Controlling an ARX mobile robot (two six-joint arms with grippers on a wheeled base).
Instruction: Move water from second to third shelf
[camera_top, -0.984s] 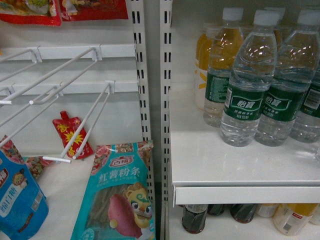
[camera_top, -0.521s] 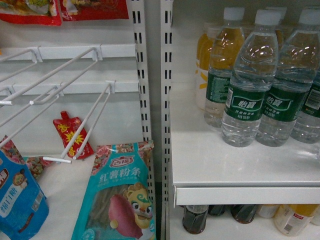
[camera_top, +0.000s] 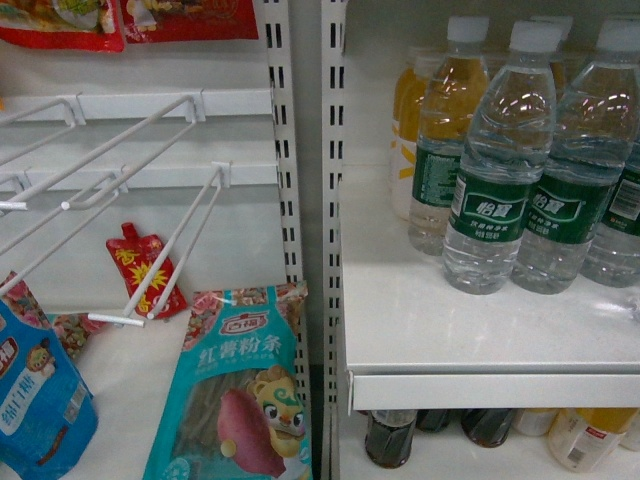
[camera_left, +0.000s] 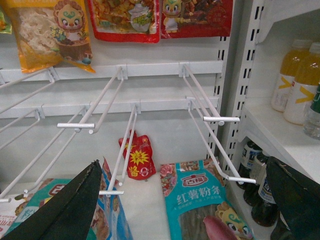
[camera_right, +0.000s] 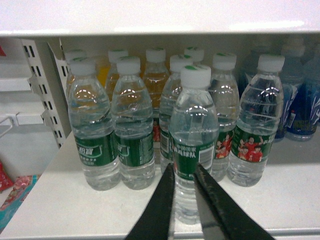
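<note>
right gripper (camera_right: 184, 172) | held narrow in front of the front water bottle (camera_right: 193, 130) | bottle standing on the shelf, other bottles behind it | left gripper (camera_left: 185, 200) spread wide

This is a shop aisle with retail shelving. White slotted uprights (camera_top: 332, 180) carry a white shelf (camera_top: 480, 330) stocked with rows of identical water bottles (camera_right: 192, 145) and yellow drinks (camera_left: 292, 75). Left of the uprights, white wire display hooks (camera_left: 207, 117) jut from rails, with snack packets (camera_left: 125, 17) hanging above them.
</note>
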